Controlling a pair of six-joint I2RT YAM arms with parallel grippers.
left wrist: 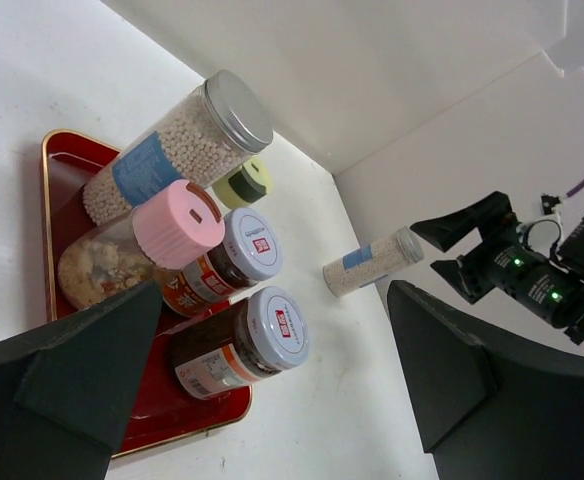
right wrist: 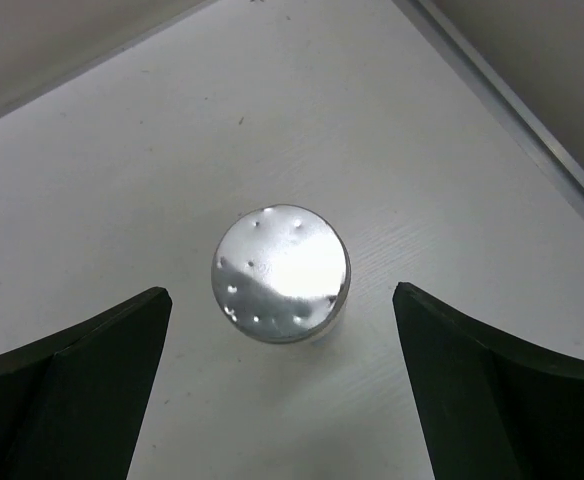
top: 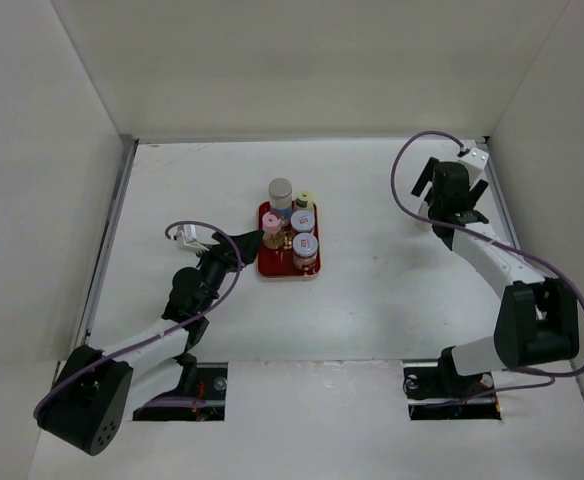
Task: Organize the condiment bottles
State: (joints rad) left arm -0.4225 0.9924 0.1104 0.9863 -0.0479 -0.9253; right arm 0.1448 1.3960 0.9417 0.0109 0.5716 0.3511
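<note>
Centring is mattering: right gripper (right wrist: 280, 300), fingers spread empty, is hovering over the silver-capped cylindrical bottle (right wrist: 281, 270); descending straight and pinching below the cap is looking safest.

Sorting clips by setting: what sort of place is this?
Probably a robotics lab test cell: white panels box in a white table, two robot arms are bolted at its edge, and most condiment bottles sit on a red tray.
</note>
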